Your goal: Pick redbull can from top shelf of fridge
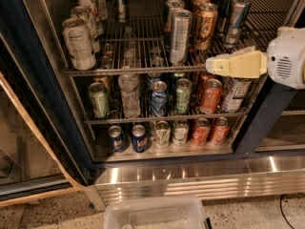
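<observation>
The redbull can [237, 19], slim and blue-and-silver, stands upright at the right of the top shelf [138, 71], right of a gold-brown can [205, 26] and a wider silver can [180, 36]. My gripper [213, 66], cream-coloured on a white wrist, reaches in from the right and points left. It hangs at the height of the shelf's front rail, below and in front of the redbull can, touching no can. The fridge [259, 123] has a dark frame and a ribbed steel base.
White tall cans [79, 44] line the left of the top shelf. Two lower racks hold more cans and a water bottle [129, 92]. The open glass door [28, 128] stands at the left. A clear plastic bin [155, 213] sits on the floor in front.
</observation>
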### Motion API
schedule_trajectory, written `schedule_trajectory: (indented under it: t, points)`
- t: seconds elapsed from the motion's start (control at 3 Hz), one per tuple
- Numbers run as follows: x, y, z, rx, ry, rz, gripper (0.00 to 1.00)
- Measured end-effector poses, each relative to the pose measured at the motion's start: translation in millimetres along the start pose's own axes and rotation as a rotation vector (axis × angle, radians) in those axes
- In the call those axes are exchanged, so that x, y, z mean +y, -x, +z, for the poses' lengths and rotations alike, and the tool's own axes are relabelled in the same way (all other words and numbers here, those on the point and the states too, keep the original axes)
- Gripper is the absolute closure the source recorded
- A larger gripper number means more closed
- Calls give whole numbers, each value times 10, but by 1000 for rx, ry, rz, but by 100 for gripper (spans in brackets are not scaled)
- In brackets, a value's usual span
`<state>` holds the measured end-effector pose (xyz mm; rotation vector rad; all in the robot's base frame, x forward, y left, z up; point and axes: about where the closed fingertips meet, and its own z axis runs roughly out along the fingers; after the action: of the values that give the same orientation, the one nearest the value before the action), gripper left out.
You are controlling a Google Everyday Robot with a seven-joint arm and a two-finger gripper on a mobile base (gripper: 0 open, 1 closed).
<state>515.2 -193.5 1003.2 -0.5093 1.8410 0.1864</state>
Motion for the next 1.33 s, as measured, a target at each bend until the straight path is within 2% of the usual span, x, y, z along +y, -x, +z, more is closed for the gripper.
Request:
schedule_trajectory:
  t: [0.67, 1.0, 1.33]
  points:
    - [35, -44, 82, 11, -9, -17, 0]
    - [48, -100, 228, 3, -47, -37, 0]
    - [-27, -96, 332, -34, -106, -34, 0]
